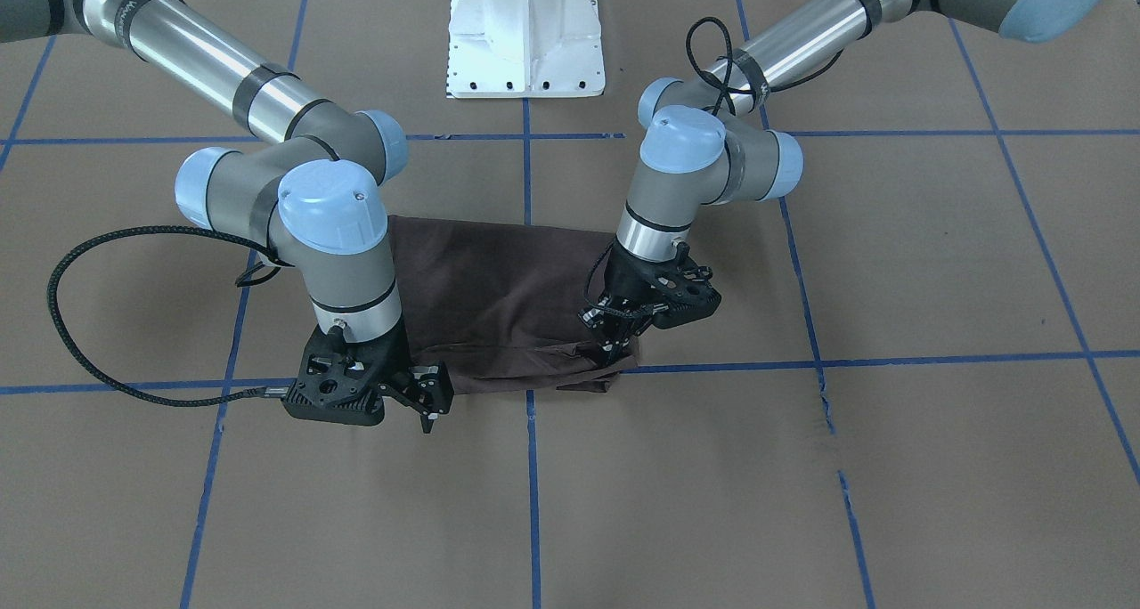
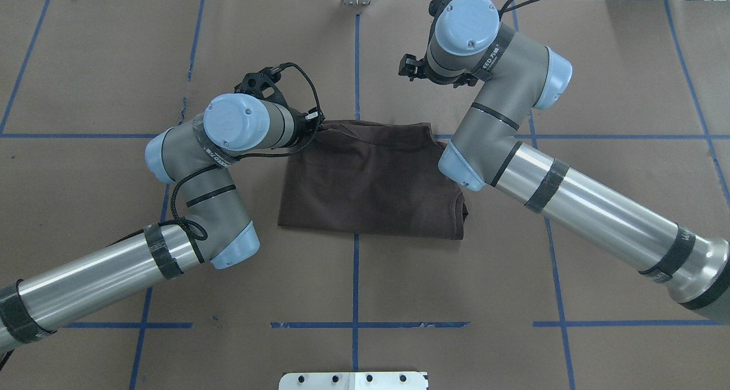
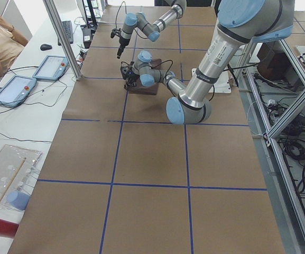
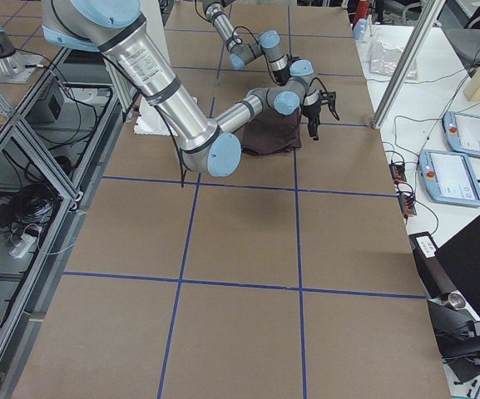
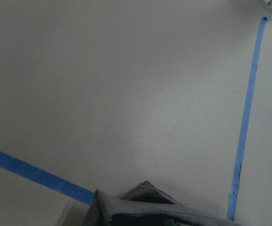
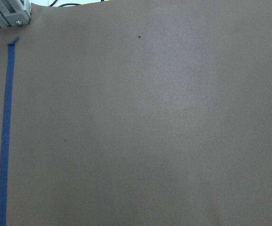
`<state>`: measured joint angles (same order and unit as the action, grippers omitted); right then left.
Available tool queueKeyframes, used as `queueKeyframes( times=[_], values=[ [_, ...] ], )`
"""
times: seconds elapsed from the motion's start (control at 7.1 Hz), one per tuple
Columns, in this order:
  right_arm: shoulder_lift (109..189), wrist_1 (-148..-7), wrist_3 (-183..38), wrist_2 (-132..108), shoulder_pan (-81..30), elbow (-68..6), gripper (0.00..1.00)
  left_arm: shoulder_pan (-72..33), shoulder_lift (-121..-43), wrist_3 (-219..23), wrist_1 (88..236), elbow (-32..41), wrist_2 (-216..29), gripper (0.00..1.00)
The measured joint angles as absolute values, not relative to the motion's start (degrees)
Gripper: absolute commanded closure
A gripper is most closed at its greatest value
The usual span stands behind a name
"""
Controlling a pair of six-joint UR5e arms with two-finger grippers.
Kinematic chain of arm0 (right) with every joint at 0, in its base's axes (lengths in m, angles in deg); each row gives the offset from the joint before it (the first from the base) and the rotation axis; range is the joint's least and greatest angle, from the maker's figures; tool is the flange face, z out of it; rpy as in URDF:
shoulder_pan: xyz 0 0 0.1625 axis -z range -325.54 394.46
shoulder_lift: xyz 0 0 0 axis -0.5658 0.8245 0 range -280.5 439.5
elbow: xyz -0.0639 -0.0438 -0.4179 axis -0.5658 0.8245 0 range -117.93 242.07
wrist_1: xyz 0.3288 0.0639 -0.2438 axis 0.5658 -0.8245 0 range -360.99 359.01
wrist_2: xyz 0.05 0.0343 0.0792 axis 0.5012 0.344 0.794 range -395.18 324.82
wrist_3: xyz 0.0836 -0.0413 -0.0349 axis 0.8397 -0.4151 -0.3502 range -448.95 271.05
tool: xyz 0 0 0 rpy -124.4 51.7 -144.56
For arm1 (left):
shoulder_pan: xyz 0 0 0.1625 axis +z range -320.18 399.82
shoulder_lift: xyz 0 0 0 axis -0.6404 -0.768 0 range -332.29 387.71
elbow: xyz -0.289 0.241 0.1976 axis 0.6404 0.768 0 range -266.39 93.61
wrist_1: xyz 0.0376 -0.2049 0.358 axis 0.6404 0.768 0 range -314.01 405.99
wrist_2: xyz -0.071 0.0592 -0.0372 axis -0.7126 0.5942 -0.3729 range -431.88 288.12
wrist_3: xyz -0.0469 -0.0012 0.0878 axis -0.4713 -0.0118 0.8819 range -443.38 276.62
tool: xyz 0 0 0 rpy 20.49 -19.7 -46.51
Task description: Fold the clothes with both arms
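A: Front view. The T-shirt (image 1: 499, 288) lies folded flat on the bench (image 1: 891, 466), mid-frame, over a blue tape line (image 1: 891, 360).
B: And the left pincer (image 1: 614, 346)?
A: At the shirt's 4 o'clock corner, fingertips pinching a bunched bit of cloth. The right pincer (image 1: 430, 413) is at 8 o'clock, beside the edge. Spread wide open.
B: Overhead?
A: Shirt is a dark rectangle, centre. The left arm (image 2: 228, 128) covers its 10 o'clock corner, and the cloth comes to a point there. Right pincer sits off at 1 o'clock, apart from the cloth.
B: Side views?
A: Shirt small and dark, far up the bench. Fingers too small to read.
B: Wrist cameras?
A: Left: a lifted fold of shirt at 6 o'clock, tape at 3 and 7. Right: brown paper (image 6: 150, 117), tape at 9 o'clock.
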<state>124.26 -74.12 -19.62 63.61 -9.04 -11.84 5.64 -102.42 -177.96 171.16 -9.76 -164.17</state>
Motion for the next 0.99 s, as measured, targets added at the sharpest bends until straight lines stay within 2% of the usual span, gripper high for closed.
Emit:
queueKeyframes(
  times=[0.42,0.7,0.84,0.99],
  values=[
    [124.24,-74.09,-19.60,63.61,-9.04,-11.84,0.00,2.96,-102.28,-172.93,171.20,-10.46,-162.34,1.00],
    [124.24,-74.04,-19.56,63.61,-9.04,-11.84,0.00,0.79,-102.28,-169.66,171.68,-13.48,-162.17,1.00],
    [124.24,-74.03,-19.58,63.63,-9.05,-11.84,0.00,0.27,-102.28,-168.67,171.93,-14.47,-162.17,0.01],
    [124.24,-74.00,-19.59,63.67,-9.04,-11.84,0.00,-0.36,-102.37,-166.62,172.08,-14.61,-162.54,0.00]
  ],
)
